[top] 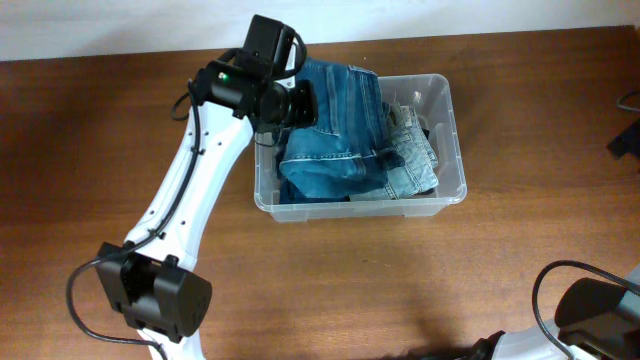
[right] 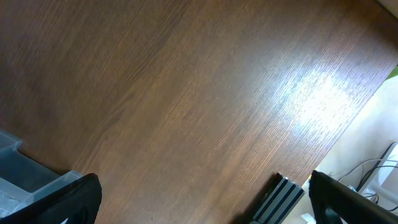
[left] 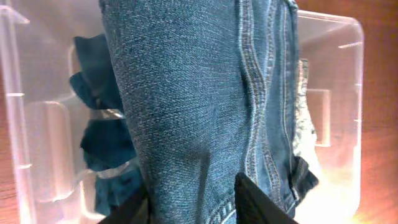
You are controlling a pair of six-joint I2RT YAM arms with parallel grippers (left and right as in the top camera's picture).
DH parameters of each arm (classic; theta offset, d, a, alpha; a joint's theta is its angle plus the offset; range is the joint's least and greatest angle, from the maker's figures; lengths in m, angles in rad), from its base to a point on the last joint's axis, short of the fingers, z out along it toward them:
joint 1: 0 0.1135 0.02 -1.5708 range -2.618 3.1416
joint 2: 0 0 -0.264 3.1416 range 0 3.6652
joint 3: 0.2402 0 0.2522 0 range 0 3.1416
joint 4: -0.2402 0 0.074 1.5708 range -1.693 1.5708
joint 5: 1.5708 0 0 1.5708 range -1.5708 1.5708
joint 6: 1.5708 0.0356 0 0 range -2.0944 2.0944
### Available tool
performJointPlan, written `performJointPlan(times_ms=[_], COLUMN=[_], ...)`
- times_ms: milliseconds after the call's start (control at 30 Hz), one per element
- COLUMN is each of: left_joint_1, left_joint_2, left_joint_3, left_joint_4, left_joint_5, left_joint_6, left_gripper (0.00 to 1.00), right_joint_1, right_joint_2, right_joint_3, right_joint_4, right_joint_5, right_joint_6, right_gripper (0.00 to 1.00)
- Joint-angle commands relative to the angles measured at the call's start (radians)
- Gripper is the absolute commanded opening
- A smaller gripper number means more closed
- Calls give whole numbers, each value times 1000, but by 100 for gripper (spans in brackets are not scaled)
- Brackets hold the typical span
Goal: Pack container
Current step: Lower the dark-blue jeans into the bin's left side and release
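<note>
The clear plastic container (top: 452,130) sits at the table's middle back, holding folded denim. A dark blue pair of jeans (top: 335,125) lies over its left half and a lighter washed denim piece (top: 412,160) on the right. My left gripper (top: 300,100) is over the container's left end, partly open over the dark jeans (left: 186,112), which fill the left wrist view between the fingers (left: 193,202); the container wall (left: 339,93) shows behind. My right gripper (right: 202,199) is open and empty over bare table; only its arm base (top: 600,310) shows in the overhead view.
An aluminium rail (right: 280,199) and cables lie at the table edge in the right wrist view. A clear plastic container's corner sits at that view's lower left. A dark object (top: 627,135) is at the right edge.
</note>
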Motion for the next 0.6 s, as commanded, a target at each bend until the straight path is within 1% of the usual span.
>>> performJointPlan(times_ms=[0,367,567], left_joint_1=[5,5,5], left_joint_2=[-28,-28,-28], left_joint_3=[16,16,16], left_joint_4=[-4,-92,-165], left_joint_5=[-14,-18,-79], left_joint_6=[-2,-2,-2], left_gripper=[39,39,40], right_joint_1=[-2,-2,-2], right_joint_2=[4,4,4], right_joint_3=[-3,-3,-3], right_joint_4=[3,3,3], right_joint_5=[5,5,5], right_joint_6=[12,12,12], right_gripper=[98,98,98])
